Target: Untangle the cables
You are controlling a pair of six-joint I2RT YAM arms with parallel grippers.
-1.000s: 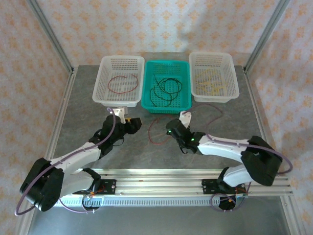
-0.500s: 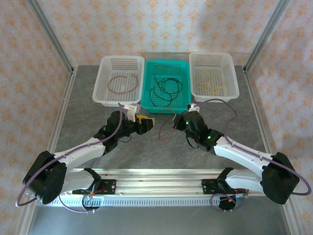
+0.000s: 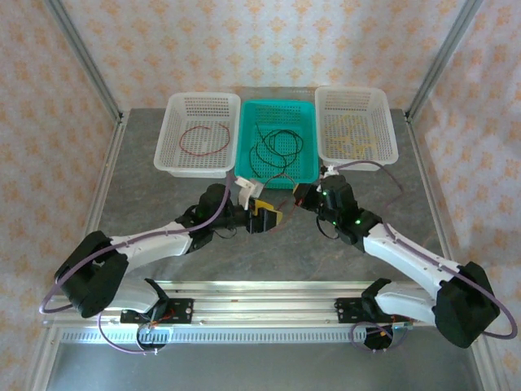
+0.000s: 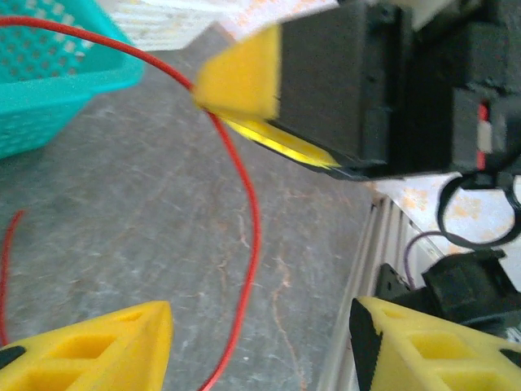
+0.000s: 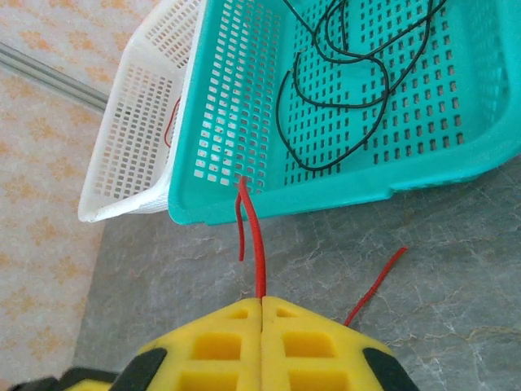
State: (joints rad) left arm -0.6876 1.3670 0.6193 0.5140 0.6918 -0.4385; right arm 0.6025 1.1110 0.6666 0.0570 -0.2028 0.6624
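Pinches the red cable (image 5: 259,269) with the right gripper (image 5: 260,305), both yellow pads pressed fully together. From the pads, runs straight up toward the wall of the teal basket (image 5: 423,175), with 1 short end bent back beside it and 1 other end lying slanted on the table (image 5: 456,277) to the right. Holds the left gripper (image 4: 260,338) open, its 2 pads apart on both sides of this strand, not touching it. There, bows lengthwise from the right pad down between them. Further out: black cables (image 3: 275,148) in the teal basket, 1 red loop (image 3: 203,152) in the left white basket (image 3: 195,167), yellow cables (image 3: 350,134) in the right white basket (image 3: 358,161).
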